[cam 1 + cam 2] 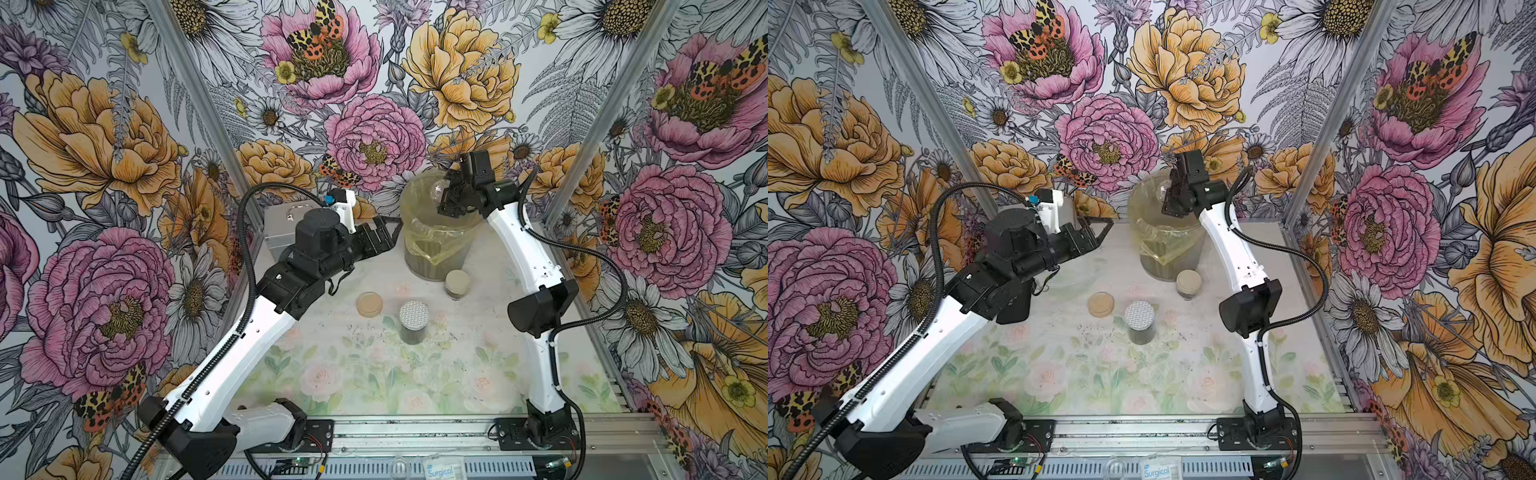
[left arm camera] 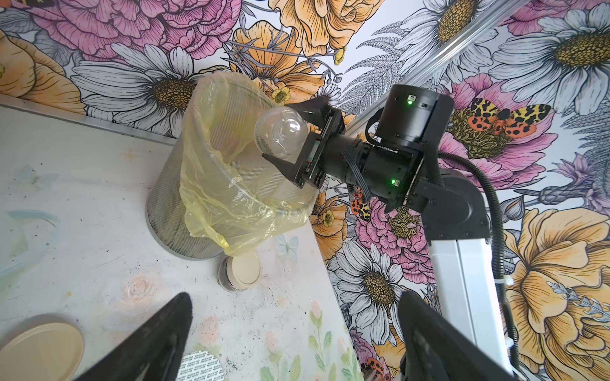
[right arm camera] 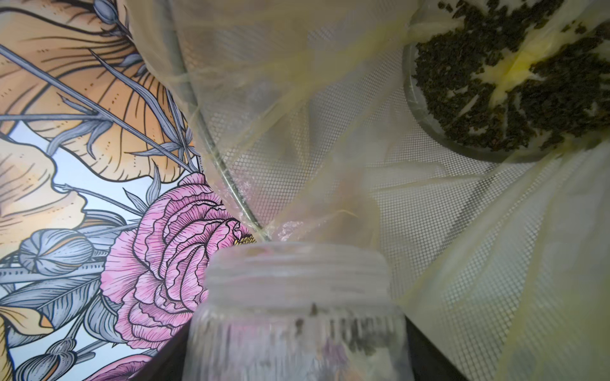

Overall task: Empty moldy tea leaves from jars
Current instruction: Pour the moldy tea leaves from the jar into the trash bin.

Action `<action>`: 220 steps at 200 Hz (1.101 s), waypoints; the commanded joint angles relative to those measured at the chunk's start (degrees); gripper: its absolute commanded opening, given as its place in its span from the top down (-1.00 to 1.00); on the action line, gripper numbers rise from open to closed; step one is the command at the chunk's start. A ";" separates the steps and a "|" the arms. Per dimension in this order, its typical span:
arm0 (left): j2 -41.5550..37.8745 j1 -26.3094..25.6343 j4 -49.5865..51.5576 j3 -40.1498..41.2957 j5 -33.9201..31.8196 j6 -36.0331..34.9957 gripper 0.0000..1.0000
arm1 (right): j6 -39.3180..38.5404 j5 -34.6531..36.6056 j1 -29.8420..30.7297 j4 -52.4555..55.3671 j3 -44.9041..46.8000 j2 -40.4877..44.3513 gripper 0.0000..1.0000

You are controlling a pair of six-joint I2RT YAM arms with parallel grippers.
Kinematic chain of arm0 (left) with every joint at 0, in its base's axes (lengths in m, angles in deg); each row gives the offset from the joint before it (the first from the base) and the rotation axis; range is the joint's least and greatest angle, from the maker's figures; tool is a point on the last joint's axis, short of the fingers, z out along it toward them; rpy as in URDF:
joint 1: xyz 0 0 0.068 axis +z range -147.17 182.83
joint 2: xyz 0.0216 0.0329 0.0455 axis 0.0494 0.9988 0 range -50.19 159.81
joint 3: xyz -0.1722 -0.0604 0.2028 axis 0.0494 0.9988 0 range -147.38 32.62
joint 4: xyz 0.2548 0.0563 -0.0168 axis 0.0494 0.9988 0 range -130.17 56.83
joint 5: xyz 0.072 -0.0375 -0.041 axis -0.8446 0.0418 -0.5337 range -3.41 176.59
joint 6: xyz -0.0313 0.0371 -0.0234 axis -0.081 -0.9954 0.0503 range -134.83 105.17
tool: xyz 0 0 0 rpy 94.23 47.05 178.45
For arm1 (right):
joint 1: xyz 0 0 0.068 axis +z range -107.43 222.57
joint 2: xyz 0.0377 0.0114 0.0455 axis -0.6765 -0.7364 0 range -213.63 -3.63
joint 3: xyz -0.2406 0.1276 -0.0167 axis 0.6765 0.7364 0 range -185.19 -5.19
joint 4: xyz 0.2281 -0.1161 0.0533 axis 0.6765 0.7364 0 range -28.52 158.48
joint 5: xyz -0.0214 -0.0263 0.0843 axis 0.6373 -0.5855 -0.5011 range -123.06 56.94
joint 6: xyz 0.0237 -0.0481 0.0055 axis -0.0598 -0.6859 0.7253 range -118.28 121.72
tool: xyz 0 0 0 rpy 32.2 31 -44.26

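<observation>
The open jar (image 3: 293, 313) is blurred, its base cut off from view.

Big flower paper covers the left, right and far walls (image 1: 374, 83): pink and yellow blooms, white daisies, orange moths. Metal posts (image 1: 203, 104) stand in the far corners. The table top (image 1: 374, 386) is pale with faint roses. A metal rail (image 1: 415, 432) runs along its near edge.

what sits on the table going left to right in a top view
metal case → loose tan lid → jar with the dotted silver lid → jar with the tan lid. The bin spans both jars, so it is left out.
</observation>
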 commanded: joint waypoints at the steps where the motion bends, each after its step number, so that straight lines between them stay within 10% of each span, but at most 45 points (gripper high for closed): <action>1: 0.03 -0.97 1.12 -1.90 -2.74 0.07 -0.98 | 32.79 -0.71 -1.94 -2.54 -3.90 0.85 1.00; 44: 1.62 -1.76 1.49 -3.16 -2.27 0.39 -0.98 | 29.35 -2.06 -0.13 -7.19 -5.94 -1.30 1.00; 134: 1.63 -2.00 1.73 -2.67 -4.44 -1.79 -0.98 | -18.95 -9.52 -5.22 -3.05 10.47 7.40 1.00; 165: 2.39 -2.01 1.20 -2.69 -3.75 -2.07 -0.97 | -33.01 -18.54 -5.45 -0.49 0.07 1.36 1.00; 220: 1.62 -1.28 0.26 -1.12 -3.49 -2.26 -0.98 | -63.46 -11.04 -5.71 10.92 -8.68 -1.30 1.00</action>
